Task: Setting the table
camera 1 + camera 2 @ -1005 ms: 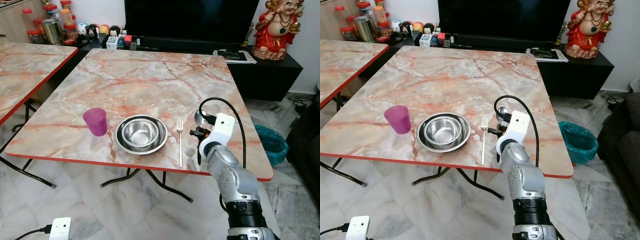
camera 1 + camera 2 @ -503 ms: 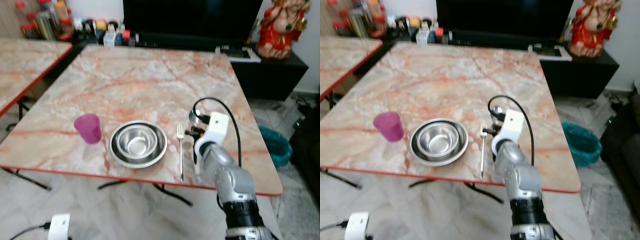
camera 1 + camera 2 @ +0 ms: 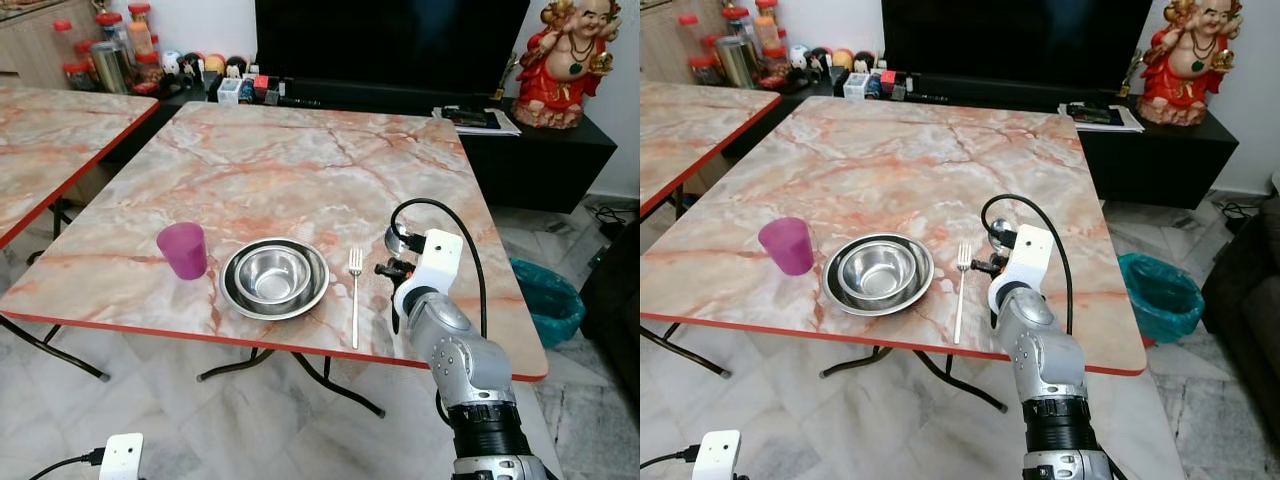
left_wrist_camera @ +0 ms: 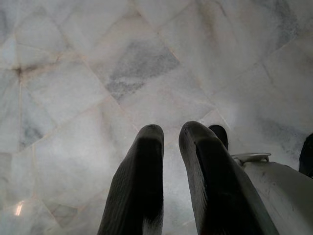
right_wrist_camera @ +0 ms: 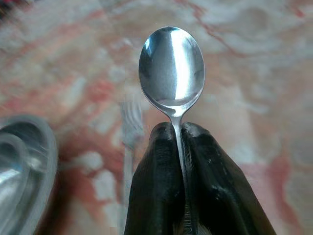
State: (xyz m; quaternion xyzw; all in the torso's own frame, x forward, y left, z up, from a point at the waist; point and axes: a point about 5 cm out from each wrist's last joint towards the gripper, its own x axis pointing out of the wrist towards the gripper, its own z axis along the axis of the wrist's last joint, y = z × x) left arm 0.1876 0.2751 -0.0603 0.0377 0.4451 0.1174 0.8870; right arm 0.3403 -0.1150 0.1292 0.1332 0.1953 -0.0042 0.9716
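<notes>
A purple cup (image 3: 183, 249), a steel bowl (image 3: 275, 276) nested in a steel plate (image 3: 236, 297), and a fork (image 3: 354, 290) lie in a row near the front edge of the marble table (image 3: 300, 170). My right gripper (image 5: 178, 130) hovers just right of the fork, shut on the handle of a spoon (image 5: 171, 66). The spoon's bowl (image 3: 394, 238) sticks out beyond the fingertips above the tabletop. My left gripper (image 4: 170, 136) hangs low over the tiled floor, its fingers nearly together with nothing between them.
A second marble table (image 3: 45, 140) stands at the left. Behind the table a black TV cabinet (image 3: 520, 140) carries a red figurine (image 3: 574, 55), jars (image 3: 110, 50) and small items. A teal bin (image 3: 545, 285) sits on the floor at the right.
The camera swayed and settled again. My right gripper and the spoon stay just right of the fork; the cup, bowl and fork have not moved.
</notes>
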